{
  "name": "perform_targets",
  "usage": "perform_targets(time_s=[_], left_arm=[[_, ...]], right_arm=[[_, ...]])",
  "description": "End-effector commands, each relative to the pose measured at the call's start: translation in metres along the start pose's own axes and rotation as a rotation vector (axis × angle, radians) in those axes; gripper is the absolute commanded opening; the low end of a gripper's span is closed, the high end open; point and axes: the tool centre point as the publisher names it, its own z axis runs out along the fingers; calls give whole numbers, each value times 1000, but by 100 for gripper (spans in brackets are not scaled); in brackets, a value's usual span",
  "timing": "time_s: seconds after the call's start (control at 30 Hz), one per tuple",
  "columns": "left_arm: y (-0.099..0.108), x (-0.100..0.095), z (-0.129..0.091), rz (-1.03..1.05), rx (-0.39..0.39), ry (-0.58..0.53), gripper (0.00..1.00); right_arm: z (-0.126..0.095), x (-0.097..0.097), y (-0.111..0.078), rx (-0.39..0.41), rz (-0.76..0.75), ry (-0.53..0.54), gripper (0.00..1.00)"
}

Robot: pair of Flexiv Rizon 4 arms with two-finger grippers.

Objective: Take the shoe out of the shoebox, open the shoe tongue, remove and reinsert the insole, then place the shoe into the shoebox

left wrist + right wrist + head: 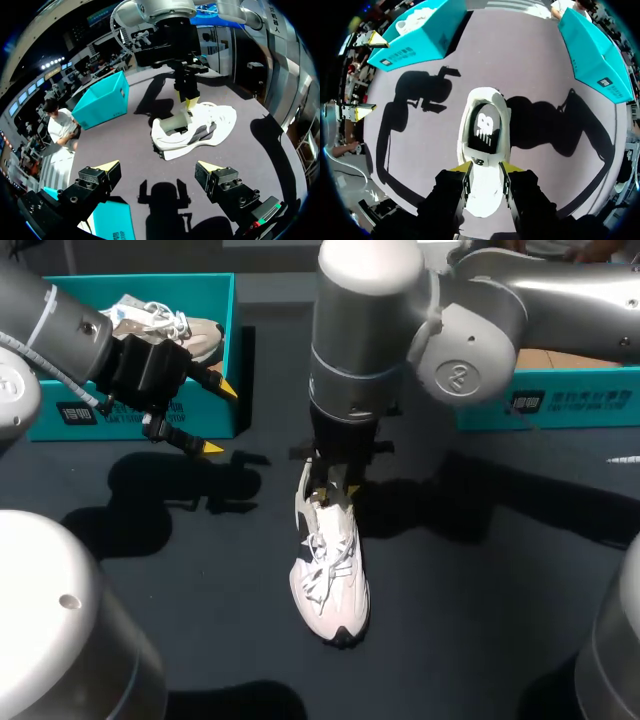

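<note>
A white shoe [332,585] lies mid-table, toe toward the front edge. My right gripper [326,488] comes down from above and is shut on the shoe's tongue [481,176], holding it back from the opening. The dark insole [485,129] shows inside, ahead of the fingers. The left wrist view has the shoe [200,131] ahead with the right gripper [186,106] on it. My left gripper [205,417] hangs open and empty in front of the teal shoebox [215,350]; its fingers [107,167] stand wide apart. A second shoe [165,325] lies in that box.
Another teal box [570,400] stands at the back right. The shoebox [415,42] and this other box [592,50] flank the shoe on the dark table [480,590], with open tabletop around the shoe on both sides and in front.
</note>
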Motion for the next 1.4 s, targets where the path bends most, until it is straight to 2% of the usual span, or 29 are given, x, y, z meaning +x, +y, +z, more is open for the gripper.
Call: perform_targets(time_s=[0.03, 0.23, 0.4, 0.47, 0.53, 0.57, 0.6, 1.03, 1.1, 1.13, 1.2, 1.3, 1.4], left_arm=[[0, 1, 0, 0, -3, 0, 100], [0, 1, 0, 0, -3, 0, 100], [0, 1, 0, 0, -3, 0, 100], [0, 1, 0, 0, -3, 0, 100], [0, 1, 0, 0, -3, 0, 100], [0, 1, 0, 0, -3, 0, 100], [0, 1, 0, 0, -3, 0, 100], [0, 1, 0, 0, -3, 0, 100], [0, 1, 0, 0, -3, 0, 100], [0, 1, 0, 0, -3, 0, 100], [0, 1, 0, 0, -3, 0, 100], [0, 1, 0, 0, -3, 0, 100], [0, 1, 0, 0, -3, 0, 100]], right_arm=[[7, -1, 5, 16, -25, 13, 33], [31, -3, 8, 33, -44, 36, 33], [26, -6, 8, 23, -104, 18, 34], [13, -8, 13, -17, -213, 4, 38], [2, -4, 21, -28, -426, 34, 45], [-2, 1, 25, -30, -504, 81, 64], [-5, 3, 32, -25, -537, 85, 100], [-5, 3, 32, -25, -537, 85, 100], [3, 4, 41, 57, -756, 13, 100], [4, 3, 43, 81, -781, -43, 100], [4, -3, 49, 32, -854, -83, 100], [1, -7, 60, 97, -957, -188, 100], [1, -7, 67, 86, -1039, -236, 100]])
